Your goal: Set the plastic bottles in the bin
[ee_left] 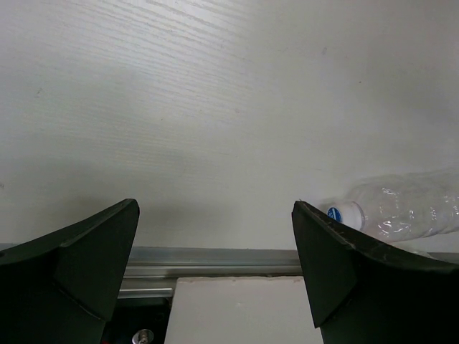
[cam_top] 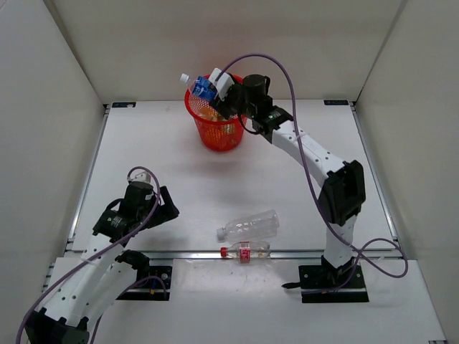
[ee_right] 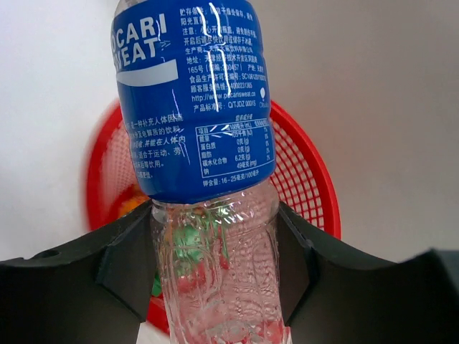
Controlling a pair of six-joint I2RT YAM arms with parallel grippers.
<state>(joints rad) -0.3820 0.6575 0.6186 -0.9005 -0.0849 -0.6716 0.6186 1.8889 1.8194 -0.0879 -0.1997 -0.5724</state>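
My right gripper [cam_top: 221, 93] is shut on the clear bottle with the blue label [cam_top: 201, 87] and holds it over the red mesh bin [cam_top: 219, 132] at the back of the table. In the right wrist view the bottle [ee_right: 193, 107] sits between my fingers [ee_right: 125, 265] above the bin [ee_right: 308, 186], with orange and green bottles showing inside. A plain clear bottle [cam_top: 249, 224] and a clear bottle with red cap and label [cam_top: 245, 250] lie near the front edge. My left gripper [cam_top: 166, 208] is open and empty; the plain clear bottle [ee_left: 401, 211] shows to its right.
A metal rail [cam_top: 215, 254] runs along the table's front edge, also in the left wrist view [ee_left: 215, 259]. White walls enclose the table on three sides. The right arm's purple cable [cam_top: 287, 75] arches above the bin.
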